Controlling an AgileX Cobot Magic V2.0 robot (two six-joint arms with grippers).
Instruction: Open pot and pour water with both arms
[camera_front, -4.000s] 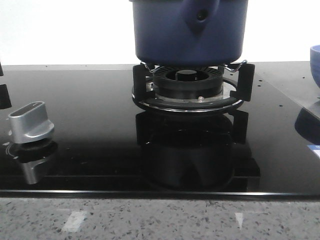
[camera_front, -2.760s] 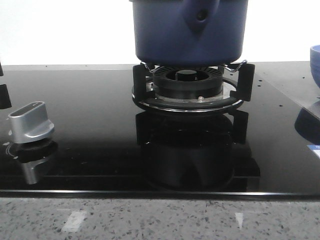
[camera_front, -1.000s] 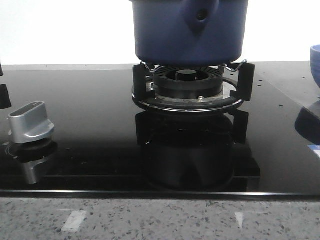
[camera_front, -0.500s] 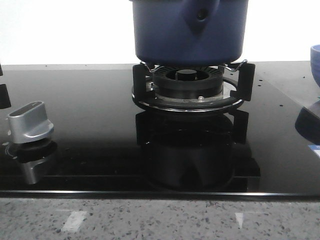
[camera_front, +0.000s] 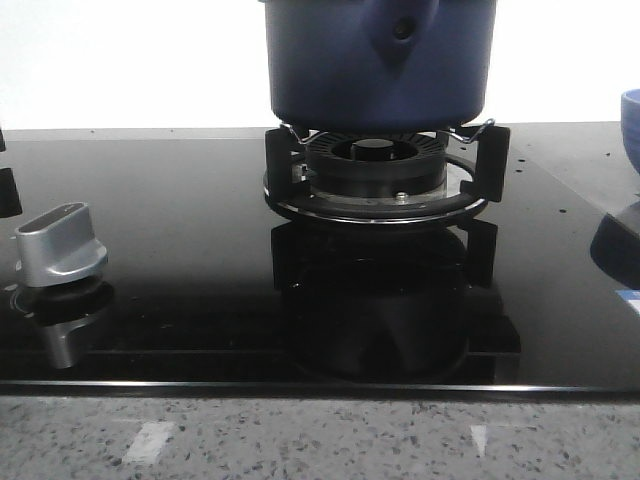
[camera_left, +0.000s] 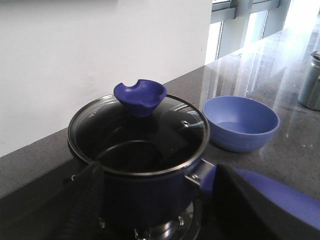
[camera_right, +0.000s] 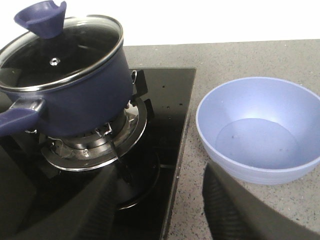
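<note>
the pot (camera_front: 380, 62) is sitting at the top centre of the front view, resting on the burner grate (camera_front: 378, 175) of a black glass cooktop (camera_front: 180, 250), with its handle lug and round hole facing the camera. in the left wrist view the pot (camera_left: 142, 187) is filling the lower centre of the frame, and a glass lid (camera_left: 138, 135) with a metal rim is lying closed on it, carrying a blue knob (camera_left: 140, 97) with a scooped top. in the right wrist view the pot (camera_right: 80, 95) is sitting at the upper left, its lid (camera_right: 60, 52) in place and its blue handle (camera_right: 17, 119) reaching toward the left edge.

a lighter blue bowl (camera_right: 260, 127) is standing on the speckled grey counter (camera_right: 240, 60) at the right of that frame, just beside the cooktop and apart from the pot; it seems to be holding a little clear liquid. the same bowl (camera_left: 241, 122) is showing at the centre right of the left wrist view, and only its edge (camera_front: 630, 125) is peeking in at the right border of the front view.

a silver control knob (camera_front: 62, 243) is sitting at the lower left of the front view.

the left hand (camera_left: 165, 220) is showing two dark fingers spread wide at the bottom of its frame, gripping nothing. the right hand (camera_right: 160, 210) is likewise showing parted fingers, and nothing is between them.
</note>
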